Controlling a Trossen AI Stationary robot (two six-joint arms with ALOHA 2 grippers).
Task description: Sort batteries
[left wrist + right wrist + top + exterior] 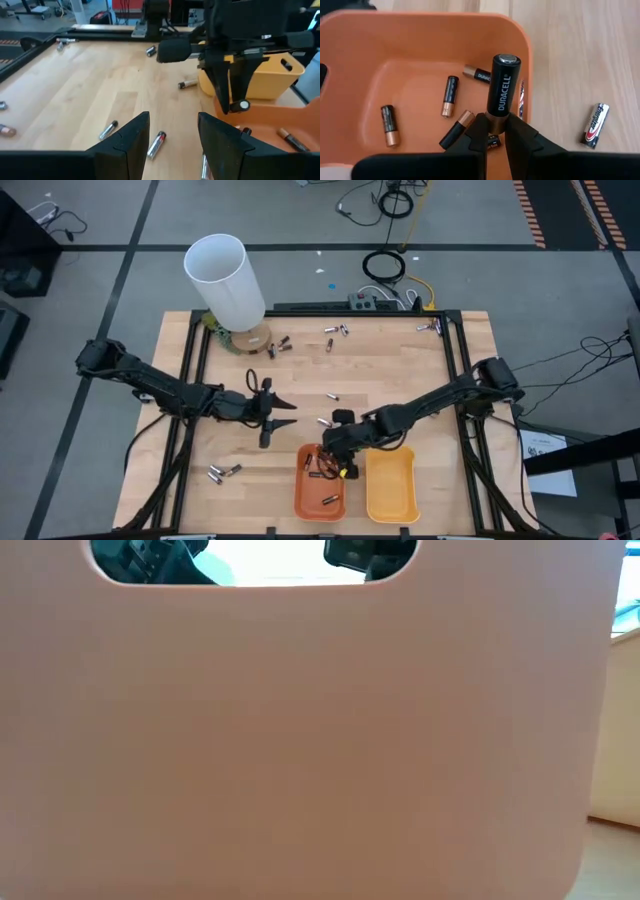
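Overhead, the right gripper (496, 131) gripped a dark Duracell battery (502, 87) upright above the orange tray (390, 45), which held several dark, copper-ended batteries (449, 95). Beside it, the yellow tray (391, 490) looked bare. Near the orange tray, the left gripper (172, 132) waited, fingers parted.

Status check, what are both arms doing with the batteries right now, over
Right gripper shut on a black copper-ended Duracell battery, above the orange plastic tray. Left gripper open, empty, mid-table. Nothing blocking the drop.
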